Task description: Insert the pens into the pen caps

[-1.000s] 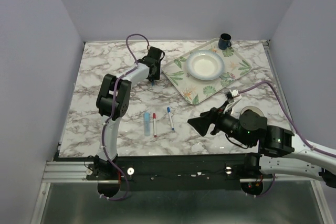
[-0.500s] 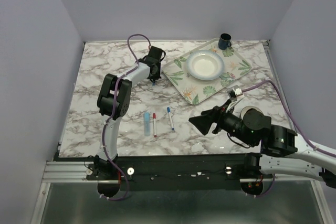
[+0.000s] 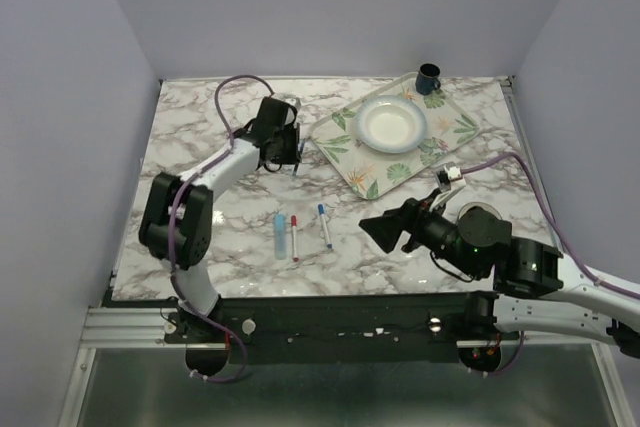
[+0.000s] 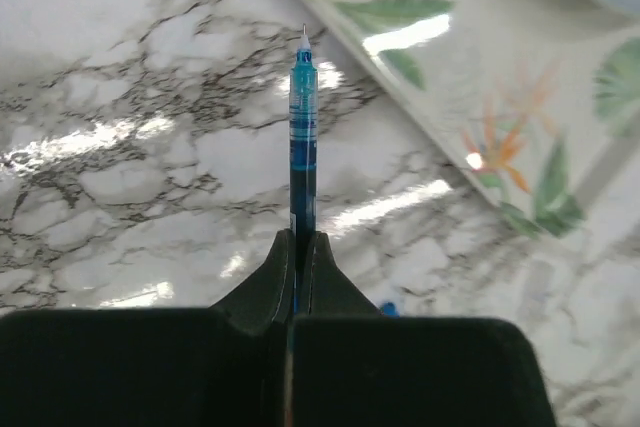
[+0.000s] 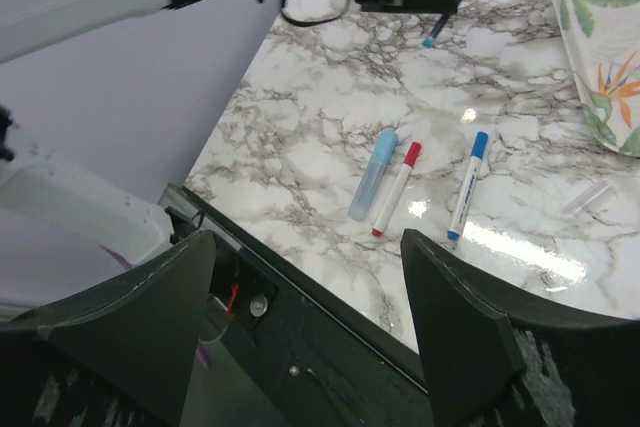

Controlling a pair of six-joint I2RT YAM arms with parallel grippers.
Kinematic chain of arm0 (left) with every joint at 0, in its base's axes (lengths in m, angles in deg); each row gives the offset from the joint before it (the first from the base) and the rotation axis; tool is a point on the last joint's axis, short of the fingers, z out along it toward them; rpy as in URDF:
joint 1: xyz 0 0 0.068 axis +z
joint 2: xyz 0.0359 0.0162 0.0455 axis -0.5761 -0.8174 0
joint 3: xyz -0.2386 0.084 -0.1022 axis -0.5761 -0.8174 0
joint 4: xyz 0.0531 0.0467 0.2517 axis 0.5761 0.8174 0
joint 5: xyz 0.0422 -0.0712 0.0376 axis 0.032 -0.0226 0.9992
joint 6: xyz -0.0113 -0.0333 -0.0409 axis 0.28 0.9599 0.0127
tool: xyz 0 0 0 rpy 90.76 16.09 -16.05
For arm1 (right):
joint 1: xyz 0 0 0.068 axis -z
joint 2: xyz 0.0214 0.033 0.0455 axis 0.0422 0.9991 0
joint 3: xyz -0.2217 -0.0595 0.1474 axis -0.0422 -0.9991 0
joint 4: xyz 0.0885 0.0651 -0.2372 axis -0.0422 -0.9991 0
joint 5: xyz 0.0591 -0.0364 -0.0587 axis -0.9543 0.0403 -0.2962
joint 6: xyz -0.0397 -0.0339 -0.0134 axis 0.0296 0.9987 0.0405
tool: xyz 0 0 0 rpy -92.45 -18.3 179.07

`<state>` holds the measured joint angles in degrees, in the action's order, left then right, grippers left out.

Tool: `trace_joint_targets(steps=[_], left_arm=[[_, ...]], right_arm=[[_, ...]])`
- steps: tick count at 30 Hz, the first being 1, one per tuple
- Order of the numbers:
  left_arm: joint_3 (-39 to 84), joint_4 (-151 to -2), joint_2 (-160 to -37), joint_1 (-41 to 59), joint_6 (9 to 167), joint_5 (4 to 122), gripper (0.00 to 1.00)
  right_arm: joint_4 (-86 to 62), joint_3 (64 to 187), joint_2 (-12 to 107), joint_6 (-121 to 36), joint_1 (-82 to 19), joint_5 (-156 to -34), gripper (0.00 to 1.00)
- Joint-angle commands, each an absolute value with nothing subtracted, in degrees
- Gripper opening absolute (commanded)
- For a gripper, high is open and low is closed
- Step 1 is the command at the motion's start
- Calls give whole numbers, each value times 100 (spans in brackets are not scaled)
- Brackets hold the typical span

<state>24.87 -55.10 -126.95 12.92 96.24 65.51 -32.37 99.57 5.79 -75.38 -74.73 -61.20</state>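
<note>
The left pincer is clamped on the rear end of a slim blue pen. The barrel lies crosswise in the jaws, with its fine tip pointing away toward the edge of the leafy tray, above the bench. The other three pens lie side by side near the front (closer to the right pincer, which hovers with its fingers wide apart). I can't pick out a cap for certain.

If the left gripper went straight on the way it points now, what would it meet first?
Probably the table, close beside the tray. The left gripper is shut on a blue pen held crosswise, so the tip does not lead; depth is unclear.
</note>
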Motion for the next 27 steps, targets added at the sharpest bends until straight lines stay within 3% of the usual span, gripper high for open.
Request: trace_joint_targets(steps=[1,10,18,27], left_arm=[[1683,-6286,-11183,1241,9879,4719,0],[-23,-7148,-9055,1127,10266,2390,0],[-1016,-8062,-7429,1109,10530,1965,0],[-1184,-8238,-7146,1109,10627,1764,0]], right_arm=[[-3372,10120,763,-7714,-7484,-5549,81],[-3188,11043,1852,-7222,-7318,-5566,72],[-2872,11562,2933,-7476,-6974,-6015,69],[-2731,12028,3822,-7617,-6948,-6156,69]])
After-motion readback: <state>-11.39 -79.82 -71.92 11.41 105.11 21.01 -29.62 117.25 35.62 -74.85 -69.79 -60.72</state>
